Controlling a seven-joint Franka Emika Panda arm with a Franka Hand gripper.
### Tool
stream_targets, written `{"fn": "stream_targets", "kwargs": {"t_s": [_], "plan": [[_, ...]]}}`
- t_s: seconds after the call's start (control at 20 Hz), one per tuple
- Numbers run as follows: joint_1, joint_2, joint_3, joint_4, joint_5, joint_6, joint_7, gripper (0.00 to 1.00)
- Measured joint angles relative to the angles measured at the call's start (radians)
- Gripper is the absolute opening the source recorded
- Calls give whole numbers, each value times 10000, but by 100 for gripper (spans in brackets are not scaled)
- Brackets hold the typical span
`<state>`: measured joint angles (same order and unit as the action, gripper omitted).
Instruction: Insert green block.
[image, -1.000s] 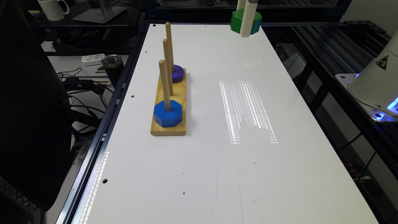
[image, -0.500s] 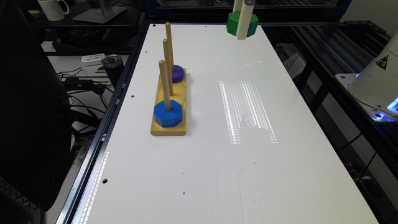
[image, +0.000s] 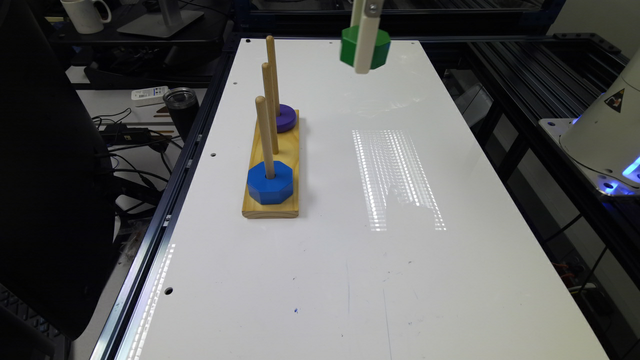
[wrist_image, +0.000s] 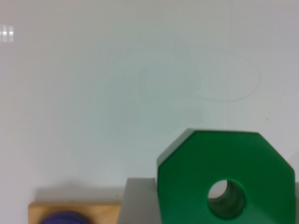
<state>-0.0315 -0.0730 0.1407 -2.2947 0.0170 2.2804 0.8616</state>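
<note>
A: Exterior view first. Where is the green block (image: 366, 46)?

B: It hangs in the air above the far end of the desk (image: 380, 270), carried by the claw (image: 363, 62). It is clear of the surface and well apart from the wooden base (image: 272, 202), toward the exterior view's right of it.

A: Describe the base.

B: A narrow board lying near the desk edge on the exterior view's left, with three upright pegs in a row. The near peg (image: 264, 135) carries the blue block (image: 270, 182). The far peg (image: 272, 75) carries the purple disc (image: 286, 118). The middle peg (image: 269, 107) is bare.

A: Which step is in hand?

B: Transport, by my judgement. The block is lifted but not yet over any peg. The next move calls for carrying it across above the peg tops, centring its hole over the bare middle peg, then lowering straight down.

A: Open room?

B: The desk between the block and the base is bare. The pegs stand close together, so the approach should probably come from above rather than from the side.

A: Wrist view.

B: The green block (wrist_image: 226, 179) sits close to the camera with its round hole (wrist_image: 226, 198) open and unobstructed. A grey finger (wrist_image: 139, 200) lies against its flat side. The claw is closed on the block. Beyond it, a corner of the wooden base (wrist_image: 74, 209) and the purple disc (wrist_image: 65, 218) rest on the desk (wrist_image: 140, 70).
</note>
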Motion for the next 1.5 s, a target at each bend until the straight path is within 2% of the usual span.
{"fn": "stream_targets", "kwargs": {"t_s": [0.55, 0.8, 0.95, 1.25, 1.5], "plan": [[3, 1205, 339, 1317, -52, -8, 363, 0], [12, 1694, 450, 1871, -84, -21, 481, 0], [20, 1932, 503, 2146, -116, -36, 558, 0], [49, 2348, 611, 2647, -251, -84, 763, 0], [66, 2549, 636, 2884, -269, -94, 803, 0]]}}
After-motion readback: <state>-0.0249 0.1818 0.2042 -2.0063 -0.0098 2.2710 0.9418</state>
